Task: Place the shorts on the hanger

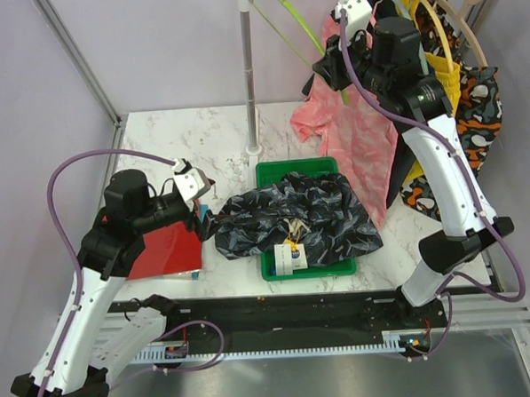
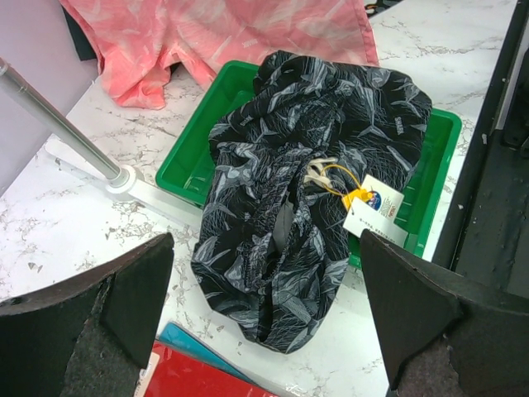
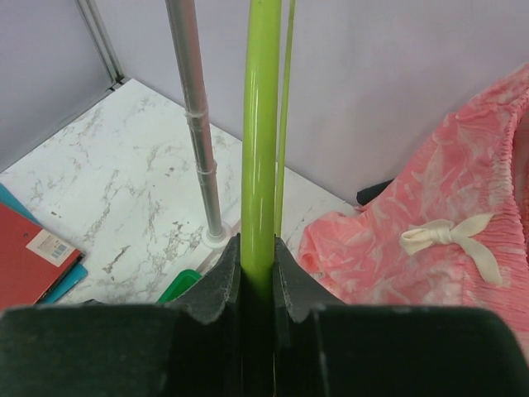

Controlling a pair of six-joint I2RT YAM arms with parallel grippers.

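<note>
Shorts (image 1: pixel 323 209) — marble tabletop (image 1: pixel 181 132) — lilac walls (image 1: pixel 150 44)

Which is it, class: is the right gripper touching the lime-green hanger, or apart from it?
Touching. The right wrist view shows the right gripper closed on the hanger, both fingers pressed against its bar with no gap.

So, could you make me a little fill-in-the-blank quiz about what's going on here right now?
1. The shorts lie heaped over a ____ tray.
2. The right tool is ____ on the hanger.
3. The left tool is ____, near the shorts.

Missing words: green; shut; open.
</note>
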